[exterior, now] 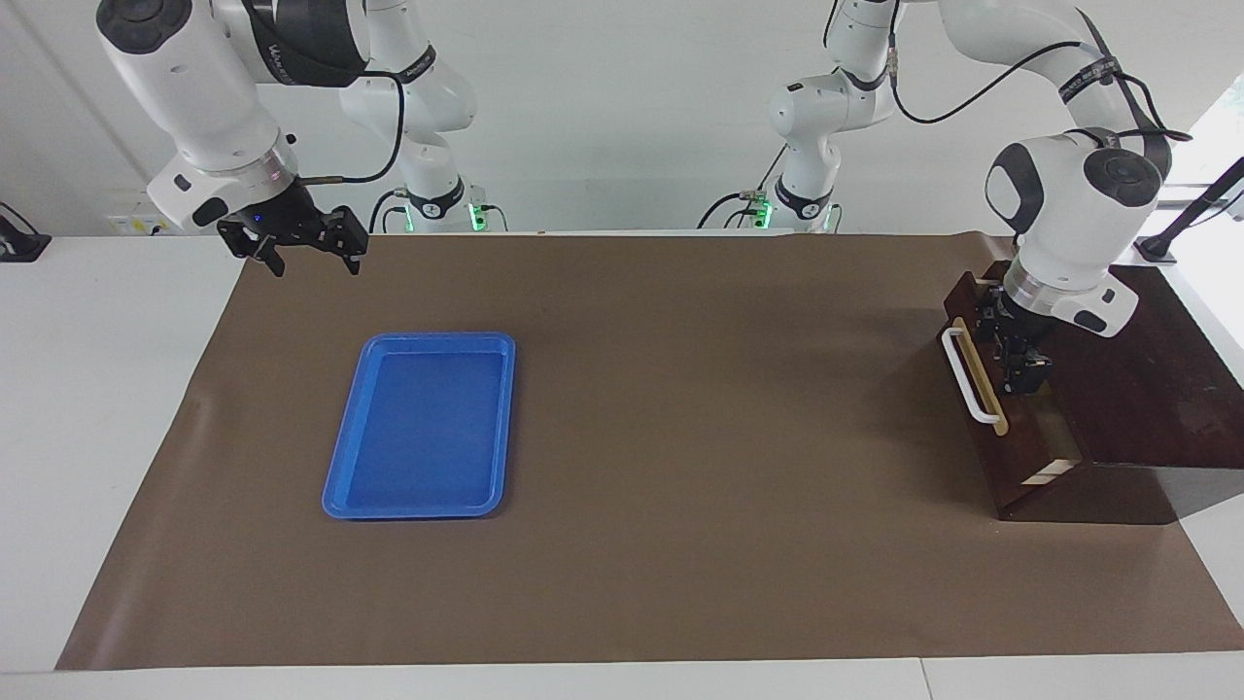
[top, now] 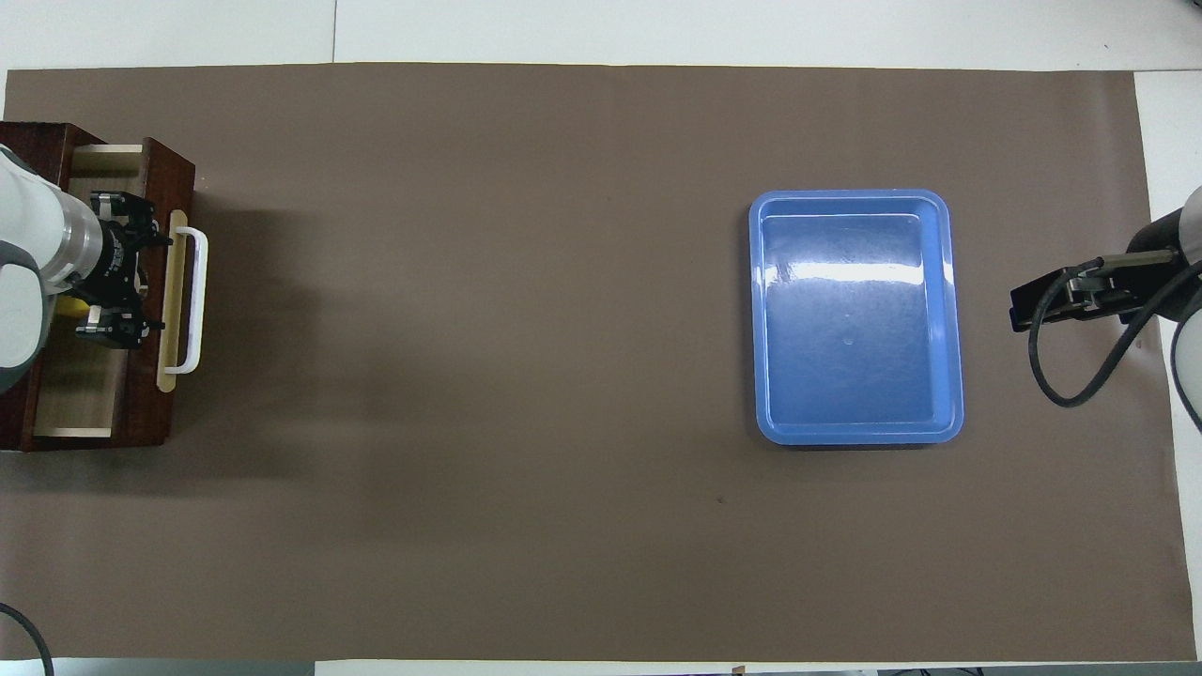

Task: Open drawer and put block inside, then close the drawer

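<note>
A: Drawer (exterior: 1011, 428) open at the desk's (top: 563, 526) left-arm end; block (top: 68, 305) a yellow sliver under left gripper (top: 120, 282), at its 9 o'clock.
B: Jaws? Wide open. Lift straight, clear the handle (exterior: 970, 374). Right gripper (exterior: 309, 255) waits, jaws wide.

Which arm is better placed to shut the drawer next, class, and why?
The left. Its claw hangs over the open drawer, just inside the handle, with the yellow block showing under it. The right claw waits past the tray, at the table's other end.
</note>
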Motion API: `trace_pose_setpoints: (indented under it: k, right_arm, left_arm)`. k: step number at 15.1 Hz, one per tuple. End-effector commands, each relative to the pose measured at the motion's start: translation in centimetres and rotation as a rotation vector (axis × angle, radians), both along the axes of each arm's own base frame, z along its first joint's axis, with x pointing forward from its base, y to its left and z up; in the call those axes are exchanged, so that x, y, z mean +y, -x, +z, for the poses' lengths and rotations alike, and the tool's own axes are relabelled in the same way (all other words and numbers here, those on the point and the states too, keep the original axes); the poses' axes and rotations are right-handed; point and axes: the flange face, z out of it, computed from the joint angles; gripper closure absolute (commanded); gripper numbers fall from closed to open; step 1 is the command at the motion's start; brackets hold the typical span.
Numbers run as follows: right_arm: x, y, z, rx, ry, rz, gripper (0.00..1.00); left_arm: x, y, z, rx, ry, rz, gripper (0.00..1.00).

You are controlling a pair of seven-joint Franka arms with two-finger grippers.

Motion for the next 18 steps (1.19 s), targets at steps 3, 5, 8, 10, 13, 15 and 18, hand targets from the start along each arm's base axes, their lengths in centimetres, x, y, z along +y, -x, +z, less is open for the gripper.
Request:
trace_pose_setpoints:
  k: [3,5,8,10,13,15,18]
  right_arm:
    - [-0.1,0.8,0.4,0.0,-0.02,-0.03,0.0]
    - [-0.1,0.8,0.6,-0.004,-0.021,-0.033,0.0]
    - [-0.2,0.9,0.7,-0.006,-0.019,-0.033,0.0]
    - [0.2,0.8,0.7,-0.009,-0.019,-0.027,0.0]
    - [0.2,0.8,0.8,-0.015,-0.018,-0.023,0.0]
    - [0.2,0.8,0.8,-0.015,-0.018,-0.023,0.0]
    - [0.1,0.8,0.8,-0.015,-0.017,-0.026,0.0]
  left_arm:
    - [2.2,0.8,0.4,-0.02,-0.051,-0.038,0.0]
    - [2.4,0.8,0.4,-0.024,-0.054,-0.044,0.0]
    - [3.7,0.8,0.5,-0.025,-0.066,-0.062,0.0]
    - [3.4,0.8,0.4,-0.006,-0.067,-0.096,0.0]
    - [2.3,0.7,1.9,0.038,-0.072,-0.249,0.0]
    - [0.0,0.4,4.3,0.046,-0.072,-0.366,0.0]
    - [-6.2,0.4,6.5,0.114,-0.07,-0.665,0.0]
